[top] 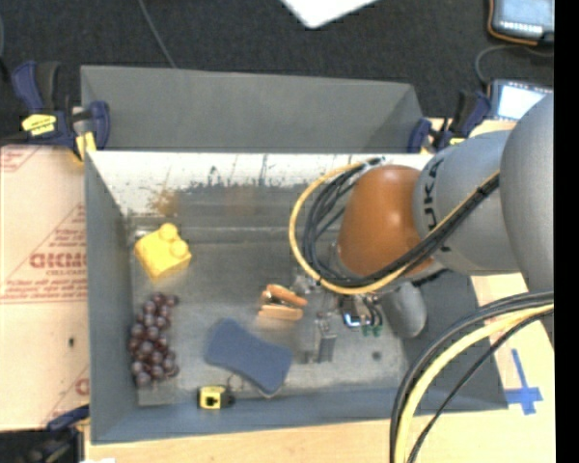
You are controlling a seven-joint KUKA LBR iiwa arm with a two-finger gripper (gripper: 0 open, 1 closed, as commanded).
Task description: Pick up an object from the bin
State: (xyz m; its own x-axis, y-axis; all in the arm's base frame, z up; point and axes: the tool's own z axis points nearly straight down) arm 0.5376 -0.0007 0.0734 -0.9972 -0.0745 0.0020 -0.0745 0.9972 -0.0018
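My gripper (318,336) hangs low over the right middle of the bin floor, under the arm's orange cover. Just to its left lies a small orange and tan thing (281,303), close to the gripper or touching it; I cannot tell which. A flat grey-blue pad (248,355) lies in front of that, to the gripper's lower left.
A yellow block (162,251) sits at the left back of the floor. A bunch of dark purple grapes (151,340) lies along the left wall. A small yellow and black thing (210,398) rests by the front wall. The arm and its cables cover the bin's right side.
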